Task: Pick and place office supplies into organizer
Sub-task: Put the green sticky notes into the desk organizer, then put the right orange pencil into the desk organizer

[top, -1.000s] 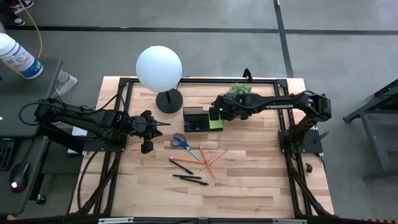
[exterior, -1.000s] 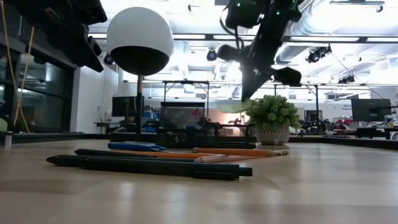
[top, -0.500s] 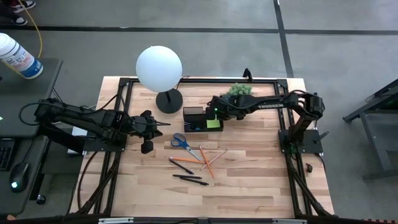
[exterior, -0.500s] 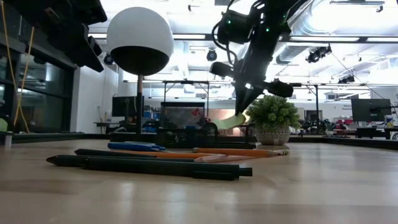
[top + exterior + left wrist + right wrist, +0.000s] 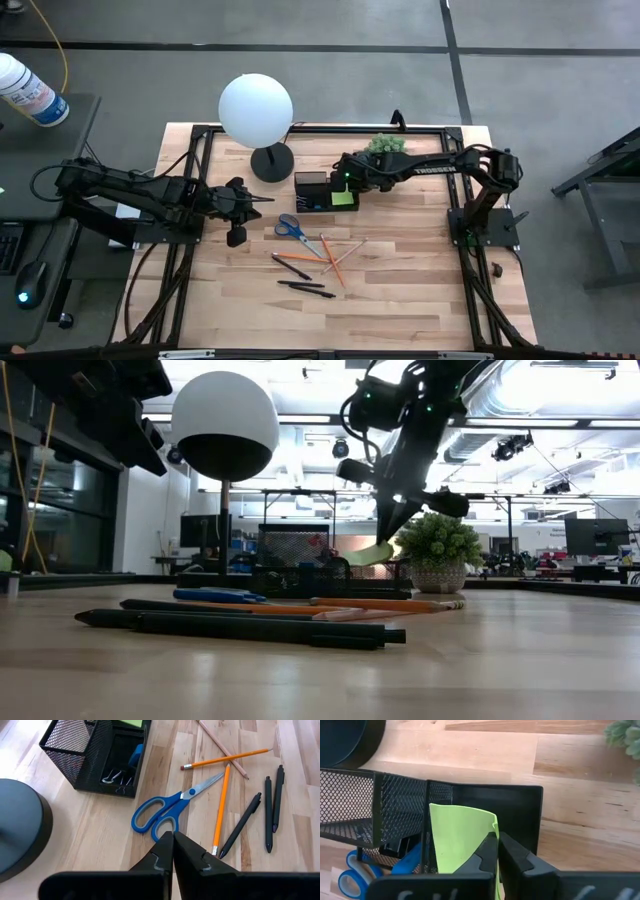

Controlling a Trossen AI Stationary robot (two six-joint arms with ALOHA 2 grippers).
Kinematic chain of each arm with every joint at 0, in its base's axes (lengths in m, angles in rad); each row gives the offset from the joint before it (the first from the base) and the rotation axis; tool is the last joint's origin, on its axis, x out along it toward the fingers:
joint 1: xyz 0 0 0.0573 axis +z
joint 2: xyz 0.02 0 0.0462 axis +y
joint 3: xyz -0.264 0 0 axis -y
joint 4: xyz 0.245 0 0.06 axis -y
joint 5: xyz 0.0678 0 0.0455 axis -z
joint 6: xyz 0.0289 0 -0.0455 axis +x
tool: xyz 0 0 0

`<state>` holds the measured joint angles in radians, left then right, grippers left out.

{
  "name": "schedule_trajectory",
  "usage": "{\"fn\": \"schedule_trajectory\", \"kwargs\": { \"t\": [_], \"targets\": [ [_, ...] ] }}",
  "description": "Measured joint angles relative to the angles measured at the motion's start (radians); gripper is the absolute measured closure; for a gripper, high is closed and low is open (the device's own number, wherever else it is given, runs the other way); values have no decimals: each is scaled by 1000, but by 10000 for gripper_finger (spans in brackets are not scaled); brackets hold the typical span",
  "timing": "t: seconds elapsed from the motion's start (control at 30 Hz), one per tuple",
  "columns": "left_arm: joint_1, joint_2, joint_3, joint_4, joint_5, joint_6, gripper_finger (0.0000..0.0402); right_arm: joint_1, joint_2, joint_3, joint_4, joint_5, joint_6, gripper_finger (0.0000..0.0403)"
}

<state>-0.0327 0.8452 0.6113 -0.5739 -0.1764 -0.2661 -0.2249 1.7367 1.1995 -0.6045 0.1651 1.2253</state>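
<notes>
Wooden tabletop, sticky pad going into the caddy.
I've got the right gripper (image 5: 496,851) pinched tight on the lime-green sticky-note pad (image 5: 462,837), hanging just over the right-hand compartment of the black mesh organizer (image 5: 318,191); the pad's free edge points down into it, so the drop looks near-straight. My left gripper (image 5: 173,851) waits closed and empty, nearer the blue-handled scissors (image 5: 165,810), pencils (image 5: 223,802) and pens (image 5: 243,823).
</notes>
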Motion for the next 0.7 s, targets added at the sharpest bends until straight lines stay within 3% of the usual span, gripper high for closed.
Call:
{"fn": "schedule_trajectory", "kwargs": {
  "t": [0.17,0.5,0.7],
  "targets": [
    [0,0,0,0,0,0,401,-13,0,0,0,-23,-13,379],
    [0,0,0,0,0,0,401,-12,0,0,6,-24,-16,294],
    [0,0,0,0,0,0,401,-12,0,0,33,-23,-27,280]
  ]
}}
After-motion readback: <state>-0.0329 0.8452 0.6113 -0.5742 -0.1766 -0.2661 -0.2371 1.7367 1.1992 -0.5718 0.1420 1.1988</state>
